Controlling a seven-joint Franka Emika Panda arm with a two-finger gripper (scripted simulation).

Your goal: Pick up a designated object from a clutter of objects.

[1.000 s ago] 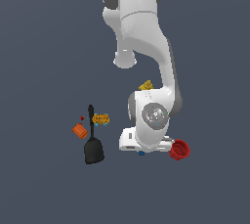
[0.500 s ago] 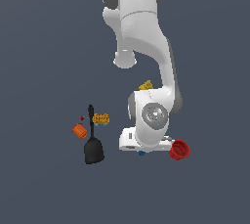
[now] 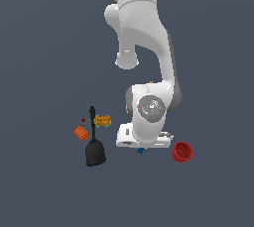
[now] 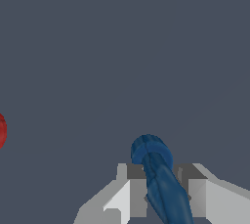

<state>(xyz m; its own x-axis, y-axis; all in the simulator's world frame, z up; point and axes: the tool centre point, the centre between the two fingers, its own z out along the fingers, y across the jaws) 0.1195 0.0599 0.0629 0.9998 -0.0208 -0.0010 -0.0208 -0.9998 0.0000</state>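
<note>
A small dark-blue piece (image 4: pixel 158 179) sits between the two grey fingers (image 4: pixel 134 189) of the gripper (image 4: pixel 161 189) in the wrist view. It looks like a short ribbed rod with a rounded, ring-like end sticking out past the fingertips. The fingers stand close on either side of it, so the pincer is narrow and appears closed on the blue piece.

In the exterior view only a tiny blue spot (image 3: pixel 140 149) shows, just under the white hand of the robot arm (image 3: pixel 149 112), near the middle of the scene. The gripper (image 3: pixel 141 145) itself is mostly hidden there by the arm's bulky wrist, and whether the piece rests on the floor or is lifted cannot be told.

Just to the exterior view's right of the hand stands a red cup (image 3: pixel 182 151), apart from the blue piece; its red edge (image 4: pixel 2 130) also shows in the wrist view. To the exterior view's left lie a black spatula (image 3: pixel 94 146), an orange cylinder (image 3: pixel 81 133) just beside it, a tiny red speck (image 3: pixel 83 119), and a yellow-orange bit (image 3: pixel 102 120) near the spatula's handle. A sliver of yellow (image 3: pixel 151 83) peeks from behind the arm. Everything lies on a plain dark grey-blue floor (image 3: pixel 44 181).
</note>
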